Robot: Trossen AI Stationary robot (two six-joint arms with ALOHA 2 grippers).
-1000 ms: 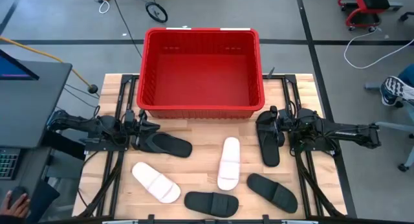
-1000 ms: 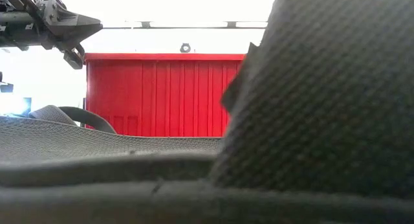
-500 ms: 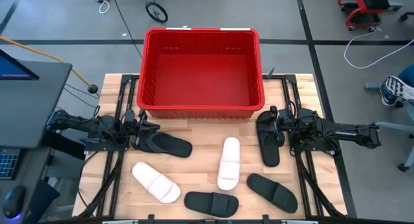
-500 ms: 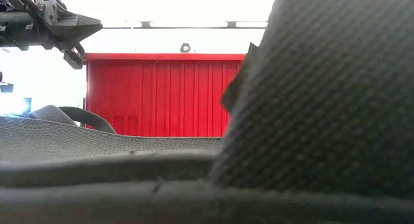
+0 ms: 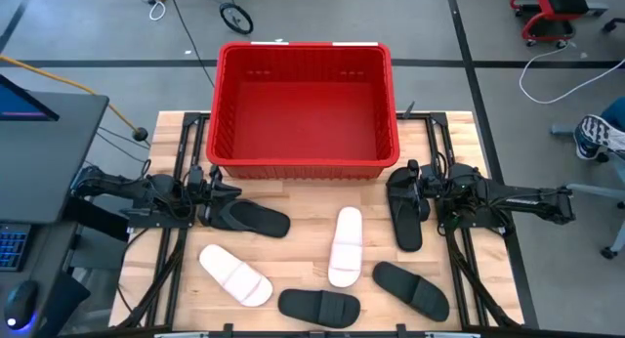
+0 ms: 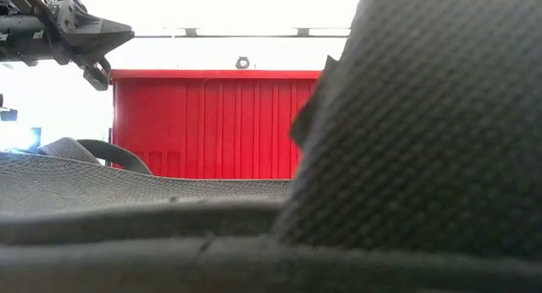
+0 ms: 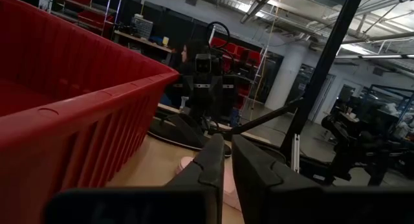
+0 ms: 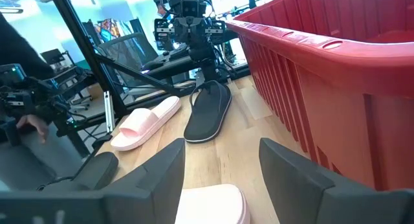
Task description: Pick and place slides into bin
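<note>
The red bin [image 5: 305, 160] stands at the table's far middle. Four black slides lie flat on the table: one at the left [image 5: 252, 219], one at the right [image 5: 406, 221], and two near the front edge [image 5: 411, 288] [image 5: 319, 305]. Two pale slides [image 5: 235, 274] [image 5: 345, 245] lie between them. My left gripper [image 5: 223, 196] hovers shut over the left black slide's end, raised above the table in the low view [image 6: 106, 35]. Its fingers nearly meet in the left wrist view [image 7: 228, 169]. My right gripper [image 5: 408, 185] hovers open [image 8: 220, 179] over the right black slide's far end.
A black slide close to the low camera [image 6: 423, 140] blocks most of that view. Black frame rails run along the table's left [image 5: 181, 231] and right [image 5: 454, 250] sides. Bare wood [image 5: 322, 196] shows between the bin's near wall and the slides.
</note>
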